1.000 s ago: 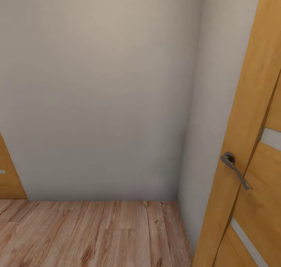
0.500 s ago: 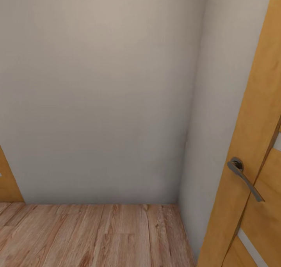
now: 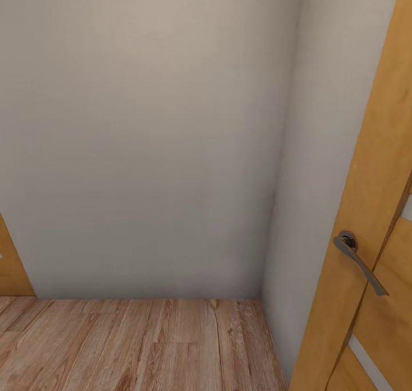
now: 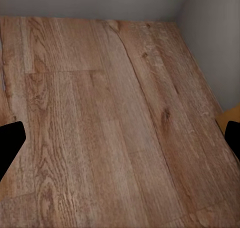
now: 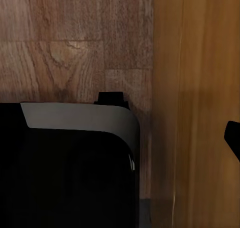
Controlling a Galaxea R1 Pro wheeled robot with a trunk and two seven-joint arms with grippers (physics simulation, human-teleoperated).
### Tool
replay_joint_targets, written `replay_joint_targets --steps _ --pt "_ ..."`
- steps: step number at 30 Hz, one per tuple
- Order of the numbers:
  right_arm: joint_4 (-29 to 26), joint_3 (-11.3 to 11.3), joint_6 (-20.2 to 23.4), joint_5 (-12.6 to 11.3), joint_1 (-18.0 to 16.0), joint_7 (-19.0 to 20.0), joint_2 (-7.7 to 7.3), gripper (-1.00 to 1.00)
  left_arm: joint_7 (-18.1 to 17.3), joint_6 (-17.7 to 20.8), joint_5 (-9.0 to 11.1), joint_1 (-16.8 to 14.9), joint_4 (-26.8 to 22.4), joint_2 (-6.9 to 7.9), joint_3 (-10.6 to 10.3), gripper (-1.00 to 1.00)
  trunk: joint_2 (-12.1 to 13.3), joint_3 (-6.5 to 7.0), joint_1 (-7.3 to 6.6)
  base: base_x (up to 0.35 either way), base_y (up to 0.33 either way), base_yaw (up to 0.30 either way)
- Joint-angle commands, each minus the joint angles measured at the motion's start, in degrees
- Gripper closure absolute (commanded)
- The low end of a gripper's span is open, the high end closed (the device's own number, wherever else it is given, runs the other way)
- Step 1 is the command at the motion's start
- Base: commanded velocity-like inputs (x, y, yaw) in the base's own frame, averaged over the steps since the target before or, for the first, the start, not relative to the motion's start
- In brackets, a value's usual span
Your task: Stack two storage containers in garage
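The two storage containers are out of view, and so is the garage. I face a corner of cream walls [image 3: 149,139] over light wood planks [image 3: 143,345]. In the left wrist view, my left gripper [image 4: 122,143] hangs open above the planks, one black fingertip [image 4: 10,143] at each picture edge and nothing between them. My right gripper [image 5: 120,138] shows one black fingertip [image 5: 233,137] at the picture edge, set wide as if open; the other is lost against my dark base [image 5: 65,173].
An orange-wood door [image 3: 372,219] with a grey lever handle [image 3: 357,262] stands close on the right, and its panel [image 5: 200,108] shows beside my right gripper. Another orange door edge [image 3: 11,265] is at the far left. The walls meet at a corner [image 3: 274,208] straight ahead.
The head camera's view shifted a little, so the door handle sits further right and lower than a second ago. Over the last half second the picture has held still.
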Motion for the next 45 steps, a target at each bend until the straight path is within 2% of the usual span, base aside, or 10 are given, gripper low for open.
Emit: replay_joint_targets --steps 1,32,45 --pt "-0.02 -0.05 -0.01 -0.02 -0.02 0.15 -0.01 -1.00 -0.58 0.17 0.51 -0.05 0.07 0.01 0.19 -1.00 -0.04 -0.07 0.00 0.000 0.000 0.000" --pt "-0.02 -0.05 0.06 -0.02 -0.02 0.15 -0.01 -1.00 -0.58 0.17 0.51 -0.06 0.07 0.01 0.19 -1.00 -0.04 -0.07 0.00 0.000 0.000 0.000" --pt "-0.02 -0.05 -0.01 -0.02 -0.02 0.15 -0.01 -1.00 -0.58 0.17 0.51 -0.05 0.05 0.01 0.19 -1.00 -0.04 -0.07 0.00 0.089 0.027 0.000"
